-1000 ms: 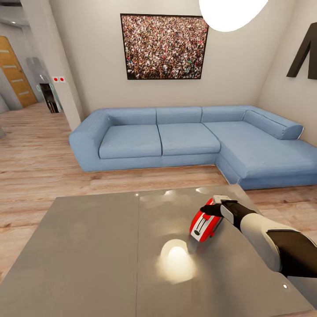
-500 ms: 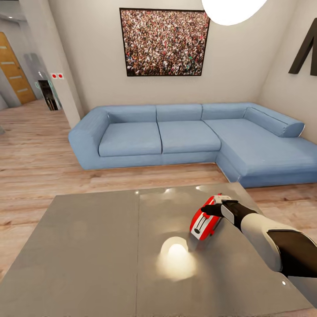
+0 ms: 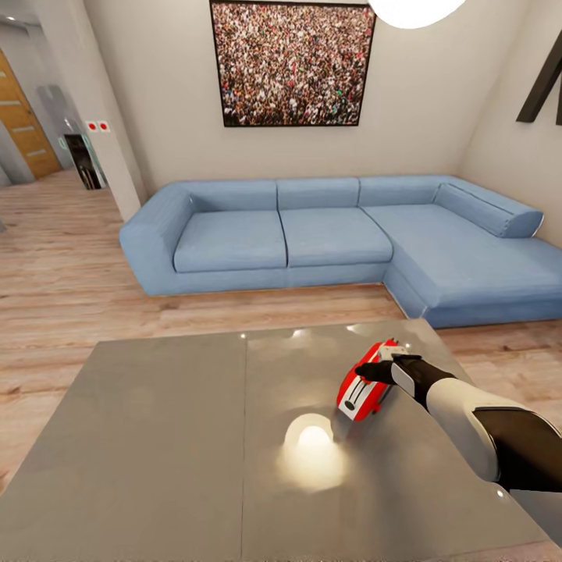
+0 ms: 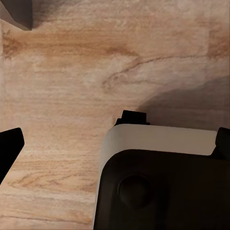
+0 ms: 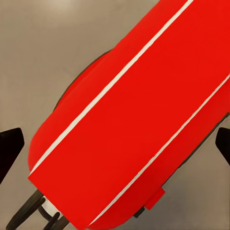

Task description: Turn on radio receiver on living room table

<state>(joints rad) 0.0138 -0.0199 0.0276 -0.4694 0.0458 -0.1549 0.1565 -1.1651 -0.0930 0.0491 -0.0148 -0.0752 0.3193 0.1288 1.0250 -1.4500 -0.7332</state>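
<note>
The red radio receiver (image 3: pixel 361 390) lies on the right half of the glossy grey table (image 3: pixel 172 437), near its far edge. My right gripper (image 3: pixel 381 371) hovers right over the radio's top and is open. In the right wrist view the red body with its thin white stripes (image 5: pixel 129 120) sits close between the two dark fingertips (image 5: pixel 9 148), which stand wide apart at either side; a thin dark handle shows at one end. My left gripper (image 4: pixel 115 148) is open over the light wood floor (image 4: pixel 96 72), away from the table.
A blue L-shaped sofa (image 3: pixel 312 234) stands beyond the table, with a strip of wood floor (image 3: pixel 70 265) between them. A crowd picture (image 3: pixel 290 62) hangs on the white wall. A bright lamp reflection (image 3: pixel 312 449) lies on the table beside the radio.
The whole head view has shifted as the camera moved, so the room sits higher in the picture. My right gripper stays over the radio.
</note>
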